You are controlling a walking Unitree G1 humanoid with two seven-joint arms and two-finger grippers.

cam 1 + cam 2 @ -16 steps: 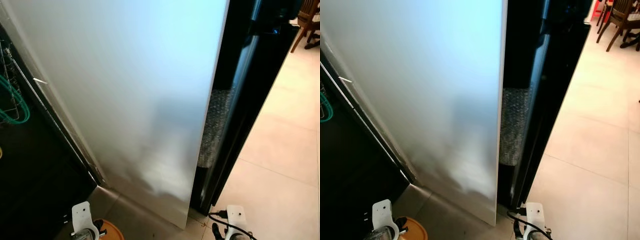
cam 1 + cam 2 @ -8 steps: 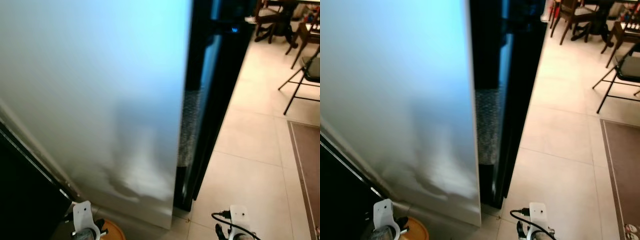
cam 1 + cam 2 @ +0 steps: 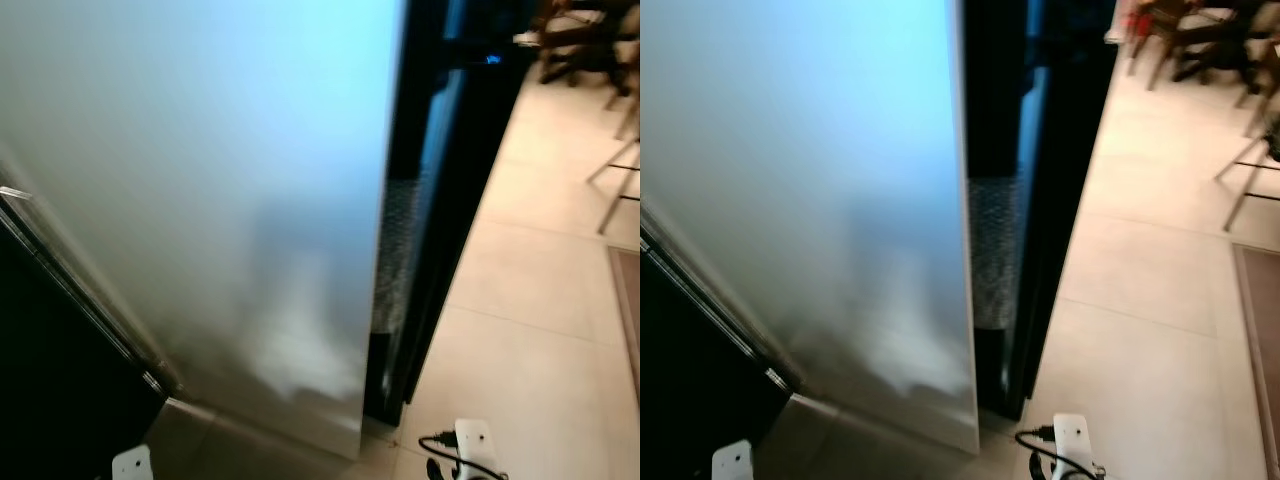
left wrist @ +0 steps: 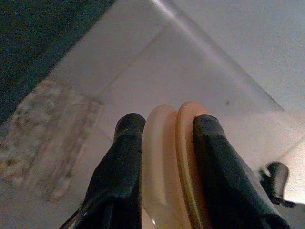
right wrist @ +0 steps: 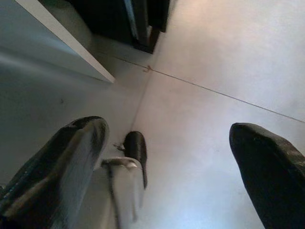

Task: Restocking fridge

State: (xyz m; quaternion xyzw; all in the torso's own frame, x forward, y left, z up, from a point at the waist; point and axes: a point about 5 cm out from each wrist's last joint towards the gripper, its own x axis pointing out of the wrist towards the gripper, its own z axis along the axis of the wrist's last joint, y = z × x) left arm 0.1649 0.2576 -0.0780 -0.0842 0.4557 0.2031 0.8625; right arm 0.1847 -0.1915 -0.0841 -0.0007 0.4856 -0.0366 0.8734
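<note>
In the left eye view, a big silver fridge door (image 3: 200, 200) stands open, blurred and at a slant. Beside the door's edge is the dark fridge body (image 3: 440, 200), with a small blue light near its top. A strip of bubbly wrap (image 3: 395, 255) sits in the gap between the door and the dark body. Past the fridge body lies a pale tiled floor (image 3: 530, 330). Far along that floor, beyond the fridge, stand blurred dark chairs (image 3: 585, 40). Below the door's bottom corner, a white wrist part with a black cable (image 3: 462, 452) peeks in, low down.

In the right eye view the same door fills most of the picture. Another white wrist part (image 3: 732, 462) shows low down, under the door's hinge side.

In the left wrist view, the left gripper (image 4: 164, 138) hangs down over the floor near the foot of the door. Its two black fingers (image 4: 125, 162) are pressed tight on a pale orange lid-like thing (image 4: 174, 162), held on edge between them. What it is exactly cannot be told. A speckled mat (image 4: 47, 143) lies on the floor below.

In the right wrist view, the right gripper (image 5: 167, 157) also points down at the floor, just beside the door's bottom corner. Its fingers (image 5: 62, 162) are spread wide with nothing between them.
</note>
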